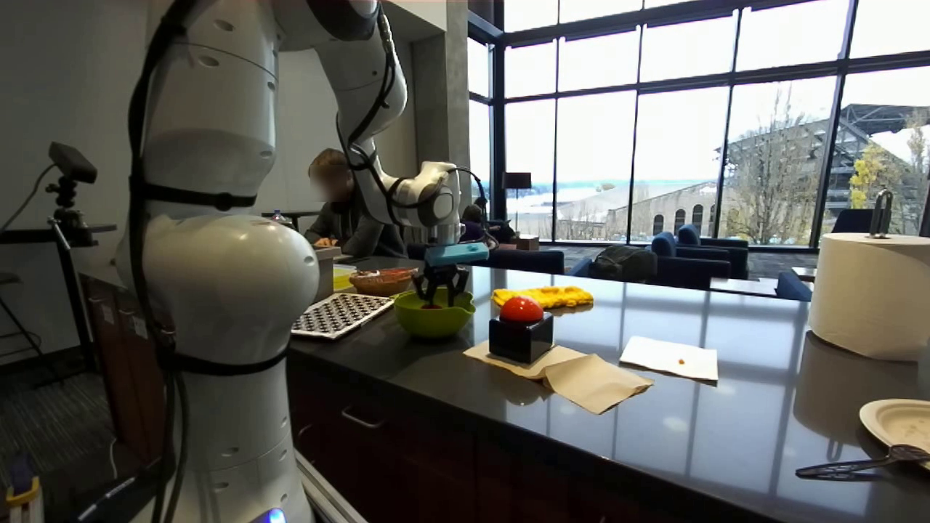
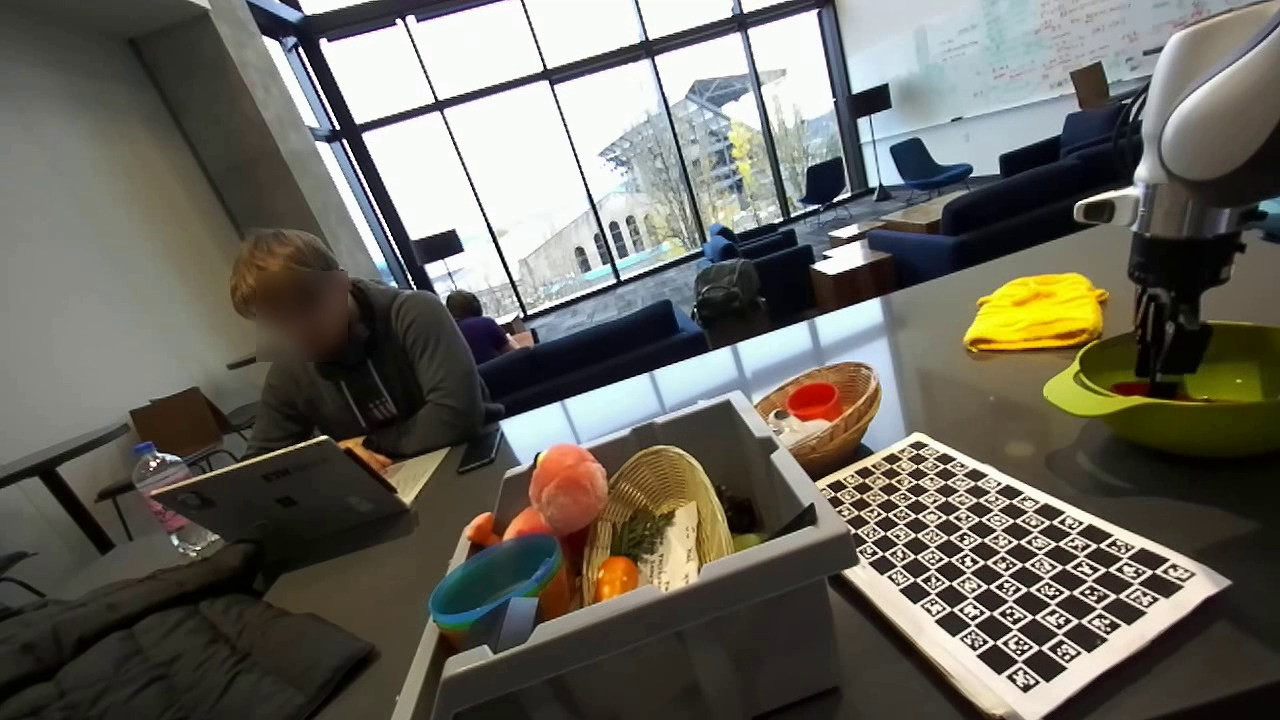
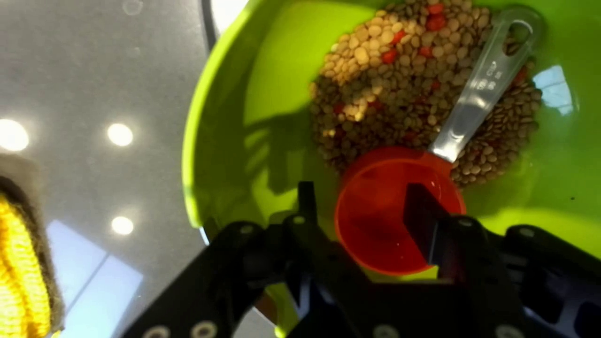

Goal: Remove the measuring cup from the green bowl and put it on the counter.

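Wrist view, right of centre: we count one red measuring cup point(image 3: 375, 218), its translucent handle point(image 3: 477, 94) across a heap of small round tan grains point(image 3: 375, 70), inside one glossy green bowl point(image 3: 211, 155). The gripper point(image 3: 361, 195) holds two fingers point(image 3: 420, 211) spread. Lower left, we see one yellow knitted cloth point(image 3: 21, 277).

Office lounge: whiteboard point(image 2: 1000, 62), armchairs point(image 1: 690, 263)

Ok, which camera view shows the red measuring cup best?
The wrist view: it looks down into the measuring cup and shows its clear handle, though the pincer blocks part. Exterior view 2 shows only a bit of red inside the green bowl, no handle.
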`<state>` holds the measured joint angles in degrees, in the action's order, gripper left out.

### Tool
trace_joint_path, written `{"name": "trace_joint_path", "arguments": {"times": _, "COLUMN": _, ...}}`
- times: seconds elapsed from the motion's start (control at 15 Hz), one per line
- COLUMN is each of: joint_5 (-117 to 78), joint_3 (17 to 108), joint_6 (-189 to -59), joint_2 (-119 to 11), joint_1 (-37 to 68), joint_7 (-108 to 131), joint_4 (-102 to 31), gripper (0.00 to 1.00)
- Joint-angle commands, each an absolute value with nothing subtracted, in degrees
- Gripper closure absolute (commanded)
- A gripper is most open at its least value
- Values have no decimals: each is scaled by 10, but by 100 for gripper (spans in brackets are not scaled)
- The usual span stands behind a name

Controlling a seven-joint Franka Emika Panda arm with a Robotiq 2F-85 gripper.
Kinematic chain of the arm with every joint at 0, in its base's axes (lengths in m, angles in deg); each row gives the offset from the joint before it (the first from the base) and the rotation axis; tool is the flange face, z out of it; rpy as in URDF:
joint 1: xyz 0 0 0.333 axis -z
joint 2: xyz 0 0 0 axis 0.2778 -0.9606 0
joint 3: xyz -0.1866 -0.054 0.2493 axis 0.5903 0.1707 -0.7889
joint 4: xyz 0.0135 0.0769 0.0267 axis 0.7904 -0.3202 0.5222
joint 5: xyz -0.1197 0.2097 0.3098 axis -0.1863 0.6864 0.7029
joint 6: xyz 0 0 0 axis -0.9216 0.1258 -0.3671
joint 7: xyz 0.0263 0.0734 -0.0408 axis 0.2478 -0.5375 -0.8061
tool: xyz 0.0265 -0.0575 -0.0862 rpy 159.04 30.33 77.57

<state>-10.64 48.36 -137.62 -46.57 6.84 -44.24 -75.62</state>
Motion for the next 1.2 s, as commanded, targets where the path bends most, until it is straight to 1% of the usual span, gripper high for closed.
{"name": "trace_joint_path", "arguments": {"times": 0.0, "joint_5": -110, "joint_3": 474, "joint_6": -1379, "joint_2": -467, "joint_1": 83, "joint_7": -445, "joint_4": -752, "gripper": 78}}
{"name": "trace_joint_path", "arguments": {"times": 0.07, "joint_5": -110, "joint_3": 474, "joint_6": -1378, "joint_2": -465, "joint_1": 83, "joint_7": -444, "joint_4": -753, "gripper": 84}}
{"name": "trace_joint_path", "arguments": {"times": 0.13, "joint_5": -110, "joint_3": 474, "joint_6": -1379, "joint_2": -465, "joint_1": 84, "joint_7": -443, "joint_4": -754, "gripper": 93}}
{"name": "trace_joint_path", "arguments": {"times": 0.2, "joint_5": -110, "joint_3": 474, "joint_6": -1380, "joint_2": -465, "joint_1": 85, "joint_7": -443, "joint_4": -755, "gripper": 99}}
{"name": "trace_joint_path", "arguments": {"times": 0.73, "joint_5": -112, "joint_3": 475, "joint_6": -1380, "joint_2": -459, "joint_1": 87, "joint_7": -439, "joint_4": -757, "gripper": 99}}
{"name": "trace_joint_path", "arguments": {"times": 1.13, "joint_5": -139, "joint_3": 480, "joint_6": -1346, "joint_2": -443, "joint_1": 87, "joint_7": -436, "joint_4": -742, "gripper": 99}}
